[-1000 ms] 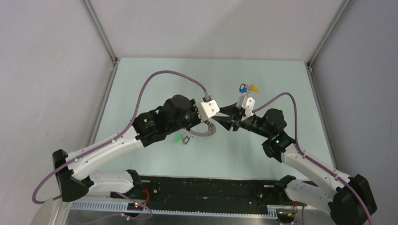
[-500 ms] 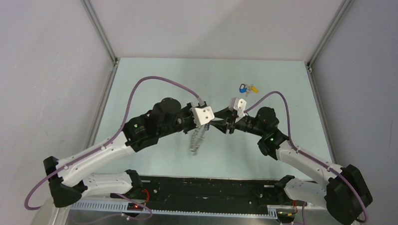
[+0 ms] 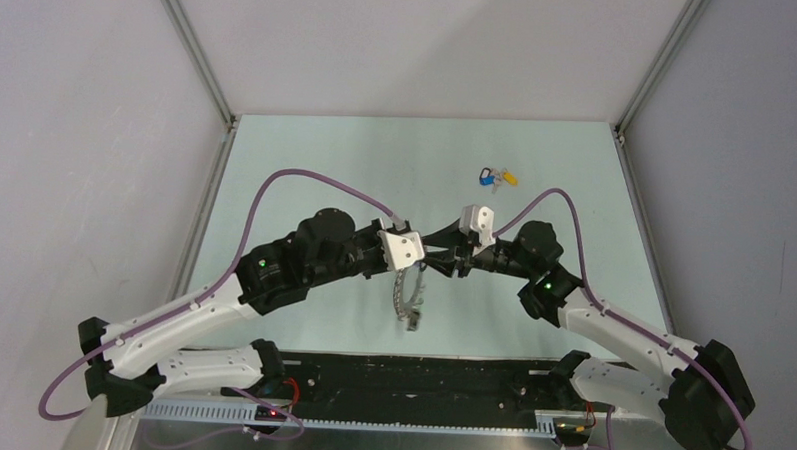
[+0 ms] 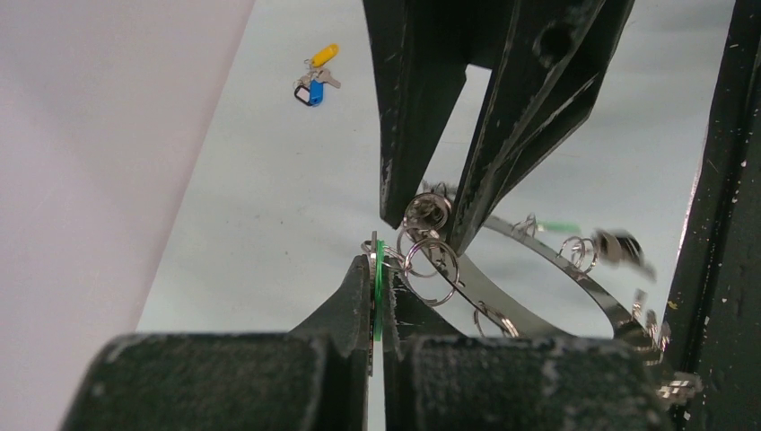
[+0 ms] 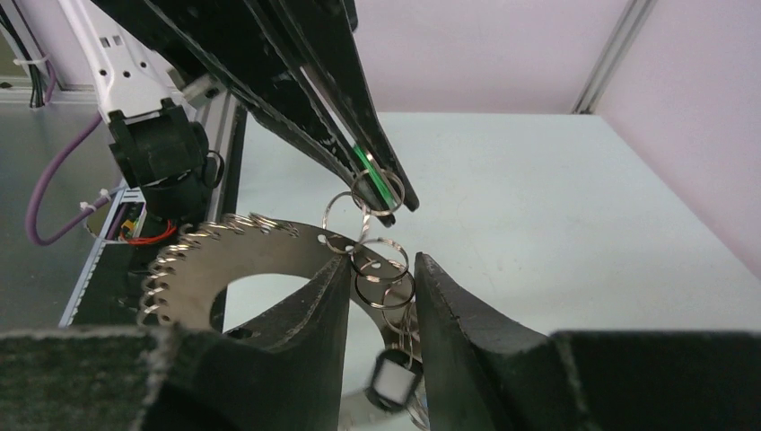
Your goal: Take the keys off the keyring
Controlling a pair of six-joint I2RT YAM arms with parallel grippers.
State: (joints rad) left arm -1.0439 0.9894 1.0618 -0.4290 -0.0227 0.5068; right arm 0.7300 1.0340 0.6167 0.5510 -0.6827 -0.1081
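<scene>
We note left end effector (image 4: 375,262) clamped on green key (image 4: 380,301); right end effector (image 5: 381,269) narrow, straddling small rings (image 4: 427,212) of keyring (image 5: 260,251); grip unclear.

count on inspection. one keyring (image 3: 404,295), toothed. keys seen on it: three, namely one green-headed key (image 4: 380,301) in the left gripper (image 4: 377,265), a second green one hanging from the keyring and one dark-headed key (image 5: 393,384) near the right gripper (image 5: 381,269). split rings (image 5: 386,292): overlapped, not countable. one loose bunch (image 3: 496,176) beyond both grippers: one blue head, one yellow.
</scene>
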